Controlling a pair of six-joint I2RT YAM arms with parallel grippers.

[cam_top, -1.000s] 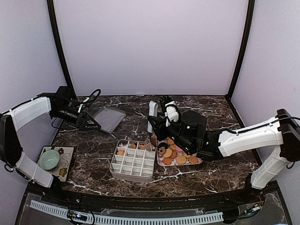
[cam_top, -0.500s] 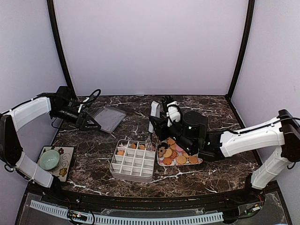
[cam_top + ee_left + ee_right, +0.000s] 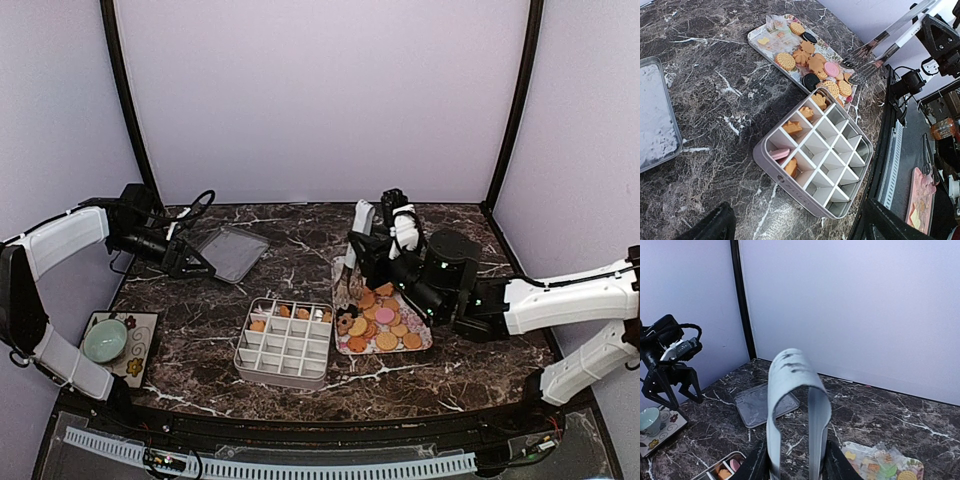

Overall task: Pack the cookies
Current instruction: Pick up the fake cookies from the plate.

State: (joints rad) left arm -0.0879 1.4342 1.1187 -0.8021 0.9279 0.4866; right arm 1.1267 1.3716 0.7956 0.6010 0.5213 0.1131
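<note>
The right pincer (image 3: pixel 795 462), mostly cut off at the bottom of its wrist view, grips the metal tongs (image 3: pixel 795 405), whose tips fall out of frame there. Most cookies (image 3: pixel 815 64) crowd the flowered tray (image 3: pixel 759 46) on the tabletop (image 3: pixel 715 100), too heaped to count. The sixteen-cell box (image 3: pixel 790 189) just beside it holds five, four orange and one pink, while the left pincer (image 3: pixel 203 268) gapes wide, holding nothing.

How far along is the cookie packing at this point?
Early. Done: about five of the cookies sit in compartments along one edge of the divided box; its other compartments are empty. In hand: the right gripper holds the tongs by the flowered tray, tips empty. Left: most cookies lie piled on that tray.
</note>
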